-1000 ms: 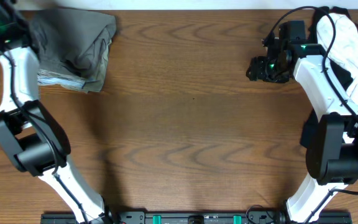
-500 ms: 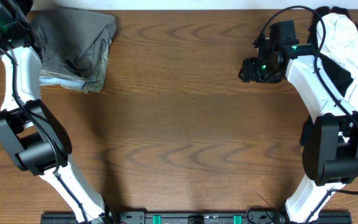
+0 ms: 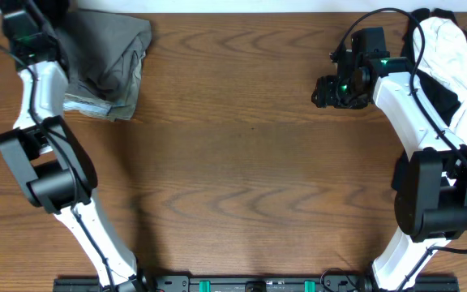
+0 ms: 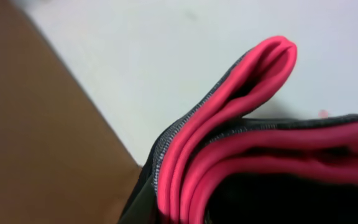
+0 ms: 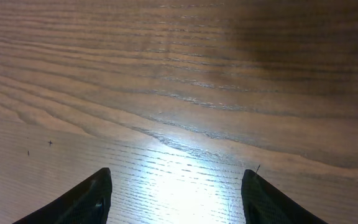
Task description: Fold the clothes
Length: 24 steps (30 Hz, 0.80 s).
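Observation:
A folded waistband edged in red-pink (image 4: 229, 118), with grey stitching and black cloth under it, fills the left wrist view; it belongs to the black leggings. It sits right at my left gripper's jaws, whose fingers are hidden by the cloth. In the overhead view my left gripper (image 3: 27, 15) is at the table's far left corner, beside the grey pile. My right gripper (image 3: 327, 91) hovers open over bare wood (image 5: 176, 199), with nothing between its fingers. A heap of white and black clothes (image 3: 452, 49) lies at the far right behind the right arm.
A crumpled grey and olive-green garment (image 3: 104, 61) lies at the far left, just right of my left arm. The wooden table (image 3: 242, 162) stretches between the two arms. The table's far edge runs along the top of the overhead view.
My left arm has swung to the right along the far edge, closer over the grey garment. The right gripper shifted slightly left and then held still.

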Each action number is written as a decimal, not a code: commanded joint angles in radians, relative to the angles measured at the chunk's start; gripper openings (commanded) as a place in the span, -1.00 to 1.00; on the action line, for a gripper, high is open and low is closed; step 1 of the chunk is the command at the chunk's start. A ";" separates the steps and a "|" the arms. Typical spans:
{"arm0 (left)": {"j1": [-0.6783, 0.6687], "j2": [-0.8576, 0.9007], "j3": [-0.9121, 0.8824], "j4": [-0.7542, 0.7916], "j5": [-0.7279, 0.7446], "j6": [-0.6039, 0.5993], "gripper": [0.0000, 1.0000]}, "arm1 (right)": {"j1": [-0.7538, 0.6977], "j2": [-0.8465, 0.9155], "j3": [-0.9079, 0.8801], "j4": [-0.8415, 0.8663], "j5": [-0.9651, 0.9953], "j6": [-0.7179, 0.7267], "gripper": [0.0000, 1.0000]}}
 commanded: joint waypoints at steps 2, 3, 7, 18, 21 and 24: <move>-0.054 0.004 0.033 -0.051 0.010 0.016 -0.88 | 0.007 -0.006 0.013 -0.002 -0.001 -0.006 0.29; -0.065 0.004 0.033 -0.072 0.010 0.016 -0.88 | 0.007 -0.006 0.013 -0.002 -0.001 -0.006 0.30; -0.110 0.004 0.033 -0.176 0.010 0.015 -0.86 | 0.007 -0.006 0.013 -0.001 -0.001 -0.006 0.29; -0.225 0.000 0.033 -0.436 0.011 0.013 0.51 | 0.007 -0.006 0.013 0.003 0.003 -0.007 0.36; -0.262 -0.020 0.033 -0.487 0.010 0.000 0.51 | 0.007 -0.006 0.013 0.013 0.003 -0.007 0.36; -0.294 -0.061 0.033 -0.536 0.010 -0.043 0.51 | 0.007 -0.006 0.013 0.021 0.003 -0.007 0.37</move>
